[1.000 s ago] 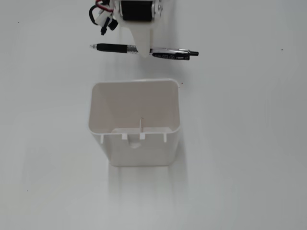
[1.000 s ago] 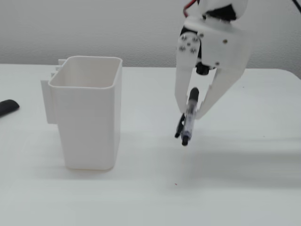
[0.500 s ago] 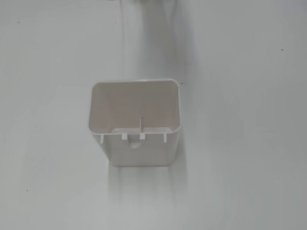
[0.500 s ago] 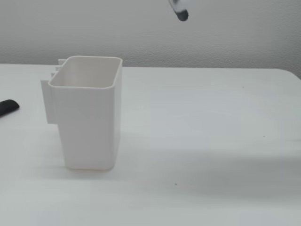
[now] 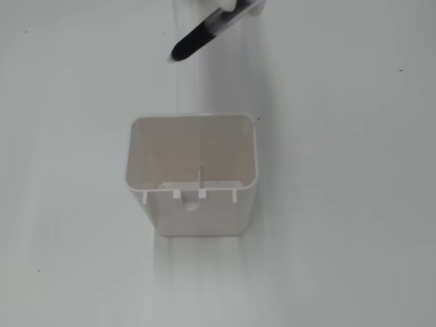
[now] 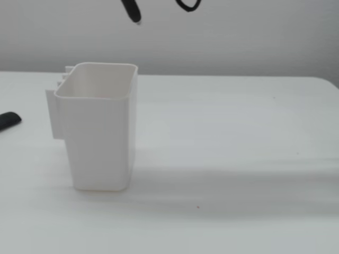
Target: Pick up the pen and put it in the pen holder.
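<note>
The pen (image 5: 197, 39) slants from the hand (image 5: 240, 7), dark tip down-left, above the pen holder (image 5: 194, 170). Whether the hand pinches it cannot be told.

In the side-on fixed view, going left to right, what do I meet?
Dark object lying at the left edge of the table, then the white pen holder, then the pen tip hanging above the holder's right rim, then a dark loop at the top edge.
</note>
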